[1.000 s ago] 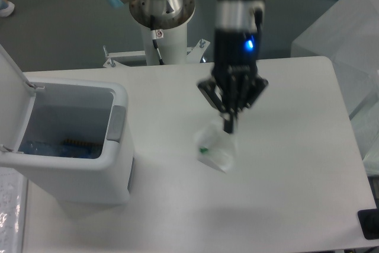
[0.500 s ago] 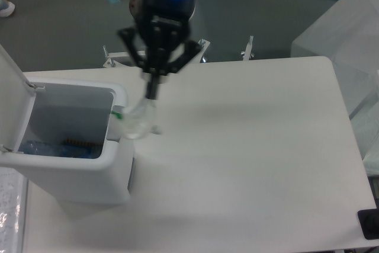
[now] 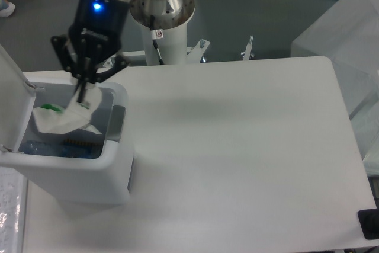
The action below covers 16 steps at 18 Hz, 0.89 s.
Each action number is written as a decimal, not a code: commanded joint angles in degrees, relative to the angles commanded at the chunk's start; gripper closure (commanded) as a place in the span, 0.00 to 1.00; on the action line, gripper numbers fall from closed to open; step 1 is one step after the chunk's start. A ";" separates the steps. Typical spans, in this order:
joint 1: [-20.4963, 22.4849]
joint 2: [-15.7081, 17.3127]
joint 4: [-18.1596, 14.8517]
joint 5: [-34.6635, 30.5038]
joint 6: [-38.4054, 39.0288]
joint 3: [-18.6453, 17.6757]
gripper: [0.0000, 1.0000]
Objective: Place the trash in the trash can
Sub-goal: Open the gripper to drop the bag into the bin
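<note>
My gripper (image 3: pixel 80 97) hangs over the open mouth of the white trash can (image 3: pixel 117 164) at the table's left edge, shut on the crumpled clear wrapper (image 3: pixel 59 119), a piece of trash with a green spot. The wrapper dangles from the fingertips inside the can's opening, above its bottom. Down in the can lies the clear bottle with its blue label (image 3: pixel 44 147), partly hidden by the wrapper and the can's wall. The can's hinged lid (image 3: pixel 10 66) stands open at the far left.
The arm's round base (image 3: pixel 162 5) stands behind the table's back edge. A translucent box (image 3: pixel 349 34) sits at the right, beyond the table's corner. A small black object (image 3: pixel 369 224) lies at the lower right.
The gripper has carried the wrapper leftward from the table's middle, past the can's right rim, to over the can's opening. It stays shut on the wrapper.
</note>
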<state>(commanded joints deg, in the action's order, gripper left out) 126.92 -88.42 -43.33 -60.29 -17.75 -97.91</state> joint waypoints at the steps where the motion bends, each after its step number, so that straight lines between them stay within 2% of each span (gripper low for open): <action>1: -0.44 -0.35 0.00 0.00 0.00 -0.17 0.95; 4: -1.58 -1.06 0.09 0.00 0.00 -1.58 0.86; 6: -1.76 -1.06 0.09 -0.09 0.00 -2.28 0.85; 7: -1.76 -1.14 0.17 -0.09 0.00 -2.63 0.80; 9: -1.76 -1.76 0.26 -0.09 0.00 -2.29 0.55; 11: -1.67 -2.20 0.70 -0.35 0.00 -1.32 0.25; 12: -1.67 -2.29 0.62 -0.79 -0.61 -0.27 0.00; 16: -0.45 -4.22 1.14 -4.90 -7.01 5.09 0.00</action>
<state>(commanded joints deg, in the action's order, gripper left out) 126.46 -92.63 -42.19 -65.20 -24.76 -92.82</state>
